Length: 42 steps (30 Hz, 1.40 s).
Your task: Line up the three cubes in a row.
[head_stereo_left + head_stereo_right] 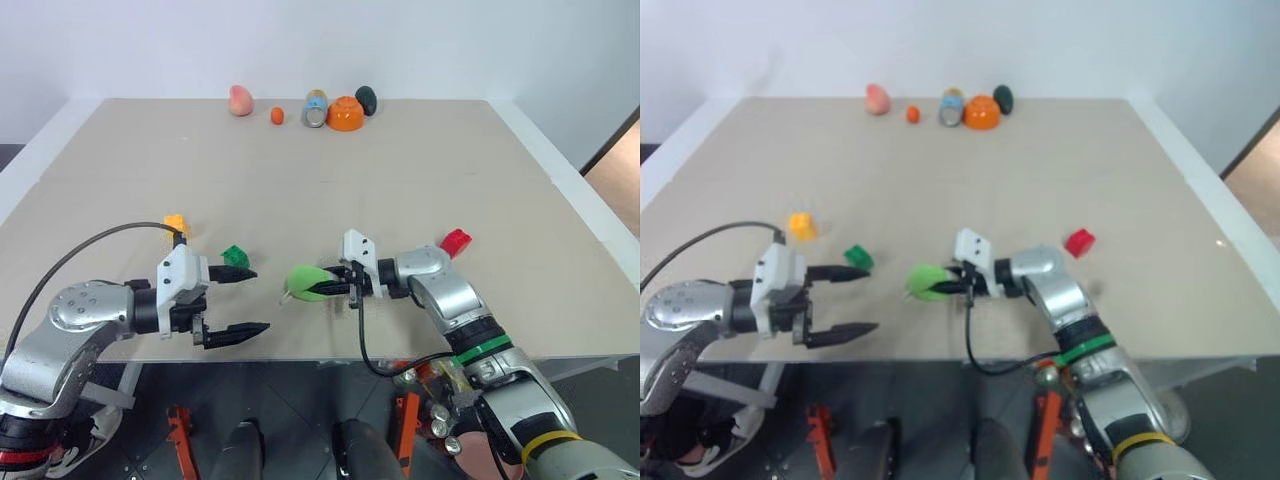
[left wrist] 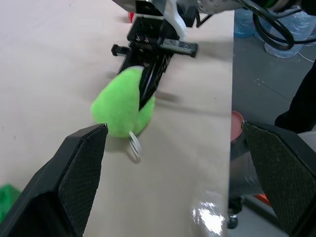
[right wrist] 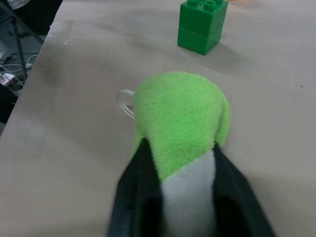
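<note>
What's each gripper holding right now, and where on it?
Right gripper pinches the fuzzy green ball at its white end. Left gripper is open and holds nothing.

Robot test lab: bare beige table (image 1: 400, 180) vs plain white wall (image 1: 450, 40), toy props, loose cables (image 3: 7, 74) beside gripper.

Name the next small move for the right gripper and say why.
Probably carry the fuzzy green-and-white ball aside, off the line: the right gripper is shut on it, and it sits between the green studded plastic cube and the red studded plastic cube.
</note>
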Each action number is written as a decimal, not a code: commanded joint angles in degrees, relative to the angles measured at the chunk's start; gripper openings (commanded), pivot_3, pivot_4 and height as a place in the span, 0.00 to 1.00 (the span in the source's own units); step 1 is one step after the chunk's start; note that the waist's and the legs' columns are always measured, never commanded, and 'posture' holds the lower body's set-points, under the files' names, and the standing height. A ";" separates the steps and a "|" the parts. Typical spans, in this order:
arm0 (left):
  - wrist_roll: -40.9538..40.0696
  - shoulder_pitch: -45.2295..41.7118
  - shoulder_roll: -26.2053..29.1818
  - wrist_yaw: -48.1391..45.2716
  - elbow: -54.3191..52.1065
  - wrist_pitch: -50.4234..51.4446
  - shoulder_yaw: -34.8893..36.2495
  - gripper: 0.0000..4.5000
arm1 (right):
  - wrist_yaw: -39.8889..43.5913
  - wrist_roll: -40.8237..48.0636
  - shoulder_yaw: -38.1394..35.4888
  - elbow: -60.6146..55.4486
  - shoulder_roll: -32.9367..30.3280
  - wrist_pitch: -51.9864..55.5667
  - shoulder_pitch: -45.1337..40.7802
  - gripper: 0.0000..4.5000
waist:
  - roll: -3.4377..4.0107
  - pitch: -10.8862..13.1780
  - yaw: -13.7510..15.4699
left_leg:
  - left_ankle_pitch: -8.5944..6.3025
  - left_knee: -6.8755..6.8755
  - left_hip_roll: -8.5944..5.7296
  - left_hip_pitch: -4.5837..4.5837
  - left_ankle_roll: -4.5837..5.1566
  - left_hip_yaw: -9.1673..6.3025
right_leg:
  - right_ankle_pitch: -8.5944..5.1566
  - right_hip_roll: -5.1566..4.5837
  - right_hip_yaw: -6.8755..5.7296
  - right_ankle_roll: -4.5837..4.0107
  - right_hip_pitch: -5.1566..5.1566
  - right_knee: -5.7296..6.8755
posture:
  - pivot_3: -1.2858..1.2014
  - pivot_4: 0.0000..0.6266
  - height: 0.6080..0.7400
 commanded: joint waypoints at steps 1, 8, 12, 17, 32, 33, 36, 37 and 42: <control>1.91 -4.04 -1.76 -0.06 2.44 -2.04 -2.29 1.00 | -1.60 1.46 -2.75 -7.35 -2.83 5.35 4.42 0.15 | 0.01 -0.01 0.40 | 0.01 0.01 -0.01 0.00 0.01 0.00 | 0.00 0.00 0.00 0.00 0.03 0.00 | 0.52 0.24 0.99; 4.92 -10.30 -8.20 1.44 7.09 -3.76 -7.04 1.00 | -5.17 16.41 -19.50 -34.23 -12.25 20.01 14.66 0.15 | 0.03 0.01 1.28 | 0.01 0.06 -0.11 -0.14 0.01 0.00 | -0.06 -0.07 0.08 0.17 0.00 -0.01 | 0.52 0.24 0.99; 6.49 -12.58 -12.18 2.04 9.54 -5.08 -9.47 1.00 | -12.80 21.66 -34.21 -37.61 -17.21 24.66 14.35 0.15 | 0.03 0.01 1.15 | 0.00 0.10 -0.10 -0.07 0.02 0.04 | -0.03 -0.07 0.11 0.16 0.02 0.00 | 0.52 0.24 0.99; 8.24 -14.66 -15.46 1.61 12.92 -6.70 -11.65 1.00 | -25.90 15.55 -40.08 -29.54 -19.00 23.48 12.36 0.15 | 0.02 0.00 0.98 | 0.00 0.21 -0.08 -0.02 0.04 0.08 | 0.03 -0.06 0.12 0.06 0.04 -0.01 | 0.52 0.24 0.99; 11.25 -16.00 -24.75 3.55 18.68 -10.93 -14.24 1.00 | -54.23 -3.72 -35.10 -0.98 -14.33 8.71 7.12 0.65 | 0.13 -0.04 0.76 | 0.01 0.34 -0.14 -0.10 0.12 0.34 | 0.18 -0.07 0.44 0.28 -0.02 -0.02 | 0.52 0.24 0.99; 11.25 -15.78 -24.87 3.64 18.60 -10.93 -14.13 1.00 | -54.71 -3.36 -35.47 -0.19 -14.10 8.36 6.45 0.74 | 0.13 -0.04 0.72 | 0.01 0.35 -0.14 -0.09 0.13 0.34 | 0.19 -0.07 0.45 0.28 -0.01 -0.02 | 0.52 0.24 0.99; 11.00 -15.21 -24.89 3.57 18.72 -11.05 -13.43 1.00 | -56.06 -2.19 -36.73 -0.30 -13.46 5.68 5.15 0.96 | 0.13 -0.04 0.58 | 0.04 0.36 -0.15 -0.08 0.17 0.37 | 0.22 -0.07 0.49 0.31 0.00 -0.02 | 0.52 0.24 0.99; 10.96 -15.11 -24.88 3.56 18.77 -11.07 -13.33 1.00 | -56.21 -1.67 -37.12 -0.51 -13.25 5.23 4.98 0.99 | 0.13 -0.04 0.50 | 0.05 0.36 -0.14 -0.08 0.19 0.37 | 0.22 -0.07 0.49 0.31 0.00 -0.02 | 0.52 0.24 0.99; 10.45 -14.38 -24.77 3.03 18.65 -10.61 -13.44 1.00 | -56.42 -0.06 -38.30 -3.03 -12.62 4.70 5.61 0.99 | 0.14 -0.05 0.13 | 0.06 0.36 -0.16 -0.08 0.22 0.37 | 0.23 -0.07 0.51 0.32 0.02 -0.03 | 0.52 0.24 0.99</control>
